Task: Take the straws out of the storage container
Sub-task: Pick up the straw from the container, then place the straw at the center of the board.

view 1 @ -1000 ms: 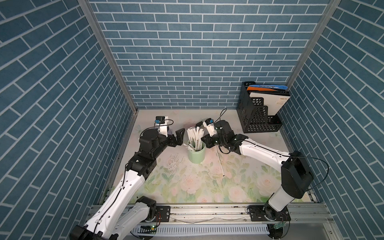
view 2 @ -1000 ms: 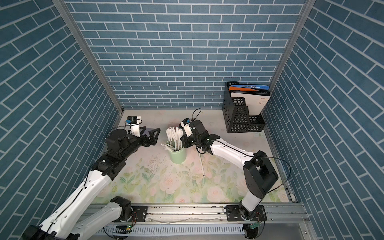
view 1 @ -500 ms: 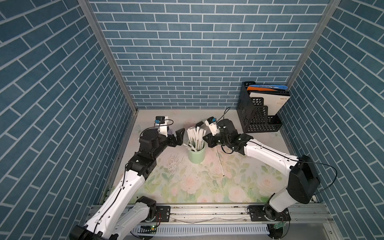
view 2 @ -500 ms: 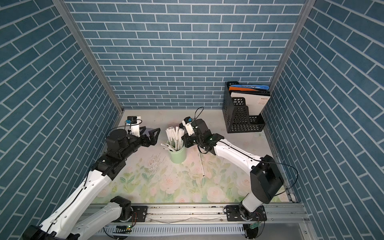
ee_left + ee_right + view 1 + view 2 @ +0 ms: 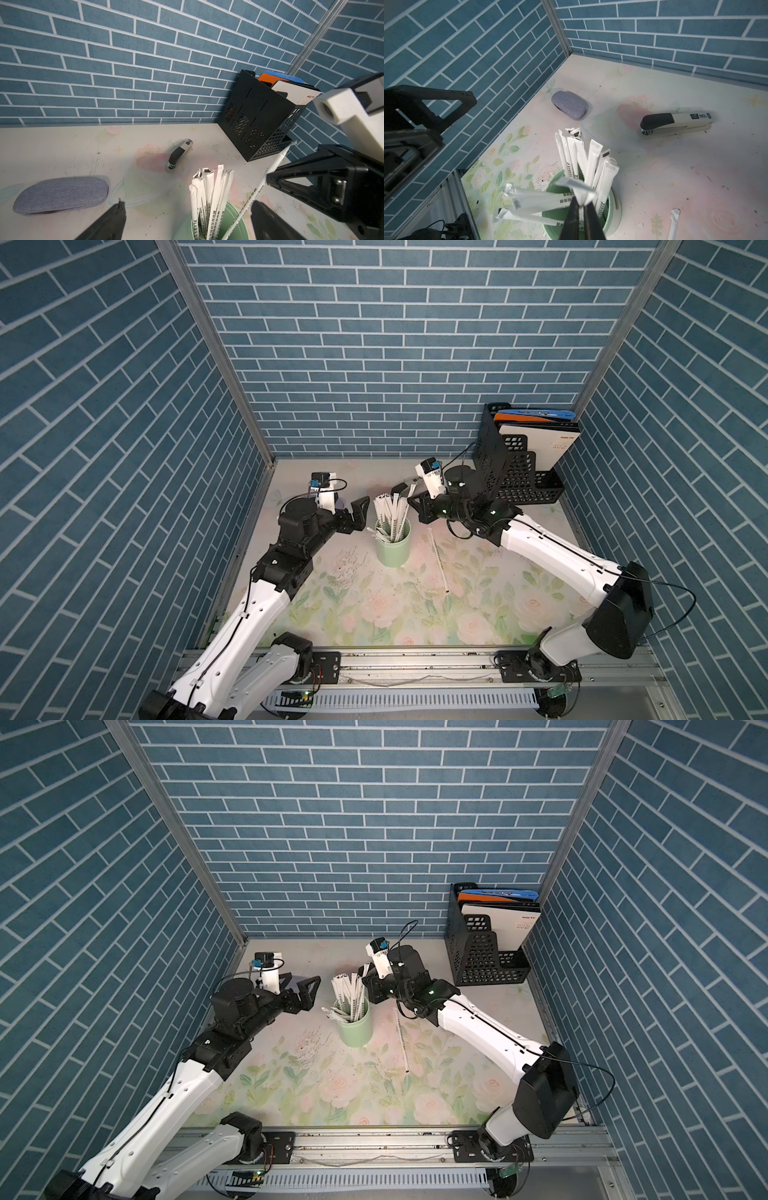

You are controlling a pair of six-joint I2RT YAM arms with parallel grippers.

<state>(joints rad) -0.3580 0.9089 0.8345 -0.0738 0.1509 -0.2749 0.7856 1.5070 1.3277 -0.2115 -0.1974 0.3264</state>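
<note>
**Entry: one straw out, one pinched, bunch remaining**

We find the right claw (image 5: pixel 580 204) narrowed onto the crumpled wrapper end of the pinched straw (image 5: pixel 254 192), whose lower end sits inside the mint-green cup (image 5: pixel 392 551) just below that claw. The left claw (image 5: pixel 300 990) stands wide and empty on the cup's far side. We judge the task early: one loose straw (image 5: pixel 438 562) lies on the floral surface (image 5: pixel 374 614) near the right claw, and the remaining straws (image 5: pixel 583 162) stand in the cup. Both wrist views show the pinch itself, plus a stapler (image 5: pixel 675 122) and a grey fabric case (image 5: pixel 569 105) beyond the cup. Both top views show the loose straw whole.
</note>
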